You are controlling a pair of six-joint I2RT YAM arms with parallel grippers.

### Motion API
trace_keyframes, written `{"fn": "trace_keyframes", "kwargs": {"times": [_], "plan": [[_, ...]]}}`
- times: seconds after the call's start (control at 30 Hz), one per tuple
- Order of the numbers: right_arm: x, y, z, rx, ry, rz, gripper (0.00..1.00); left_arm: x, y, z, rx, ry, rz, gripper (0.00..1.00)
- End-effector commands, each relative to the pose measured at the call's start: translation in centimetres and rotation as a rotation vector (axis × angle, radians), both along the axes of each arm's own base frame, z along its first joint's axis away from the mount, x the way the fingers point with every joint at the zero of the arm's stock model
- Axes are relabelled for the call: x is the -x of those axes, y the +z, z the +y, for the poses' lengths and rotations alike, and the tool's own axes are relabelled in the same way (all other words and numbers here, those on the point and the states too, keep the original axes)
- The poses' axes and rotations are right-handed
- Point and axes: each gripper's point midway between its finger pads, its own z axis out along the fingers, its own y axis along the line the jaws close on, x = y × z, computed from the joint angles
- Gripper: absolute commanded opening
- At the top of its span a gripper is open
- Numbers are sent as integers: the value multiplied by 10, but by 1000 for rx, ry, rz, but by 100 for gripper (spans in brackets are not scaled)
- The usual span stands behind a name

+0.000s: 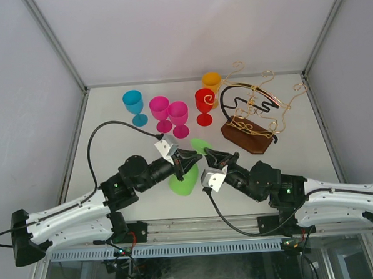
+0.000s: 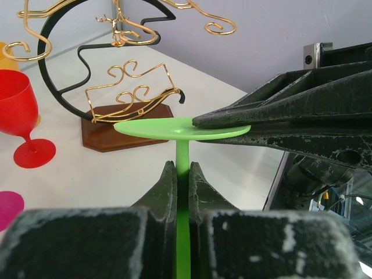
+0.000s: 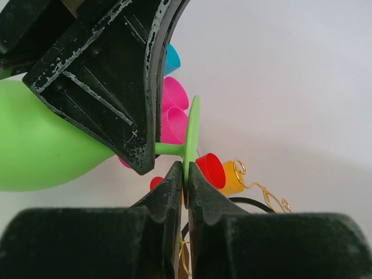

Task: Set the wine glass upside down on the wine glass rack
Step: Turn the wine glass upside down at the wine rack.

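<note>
A green wine glass hangs between my two grippers over the near middle of the table, bowl towards me and foot towards the rack. My left gripper is shut on its stem. My right gripper is shut on the edge of its foot; its fingers clamp the green disc from the right. The bowl shows at the left of the right wrist view. The wine glass rack, gold wire with a black loop on a brown base, stands empty at the back right.
Several plastic glasses stand upright in a row at the back: blue, two pink, red and orange next to the rack. Grey walls enclose the table on three sides.
</note>
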Motion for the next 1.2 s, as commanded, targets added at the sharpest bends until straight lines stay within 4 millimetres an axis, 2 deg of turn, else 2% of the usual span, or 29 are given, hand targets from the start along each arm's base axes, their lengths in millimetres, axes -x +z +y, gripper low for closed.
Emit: {"fn": "trace_keyframes", "kwargs": {"times": [0.0, 0.27, 0.33, 0.5, 0.57, 0.63, 0.7, 1.0, 1.17], "plan": [[-4, 36, -9, -125, -50, -13, 6, -8, 17, 10, 12, 62, 2, 0], [-1, 30, -9, -106, -27, 6, 21, -7, 12, 5, -10, 49, 23, 0], [1, 28, -11, -106, -18, 19, 36, -8, 11, 6, -11, 57, 27, 0], [7, 25, -16, -117, 6, 60, 55, -10, 10, 8, -12, 71, 31, 0], [9, 23, -17, -122, 17, 81, 73, -10, 9, 8, -10, 73, 25, 0], [11, 20, -21, -137, 15, 121, 84, -11, 10, 10, -8, 77, 11, 0], [13, 15, -26, -142, 4, 172, 98, -11, 8, 12, -14, 79, -2, 0], [14, -2, -46, -244, -192, 582, 100, -14, -2, 18, -40, 102, -26, 0], [24, -10, -46, -252, -135, 730, 100, -15, -9, 20, -50, 112, -19, 0]]}}
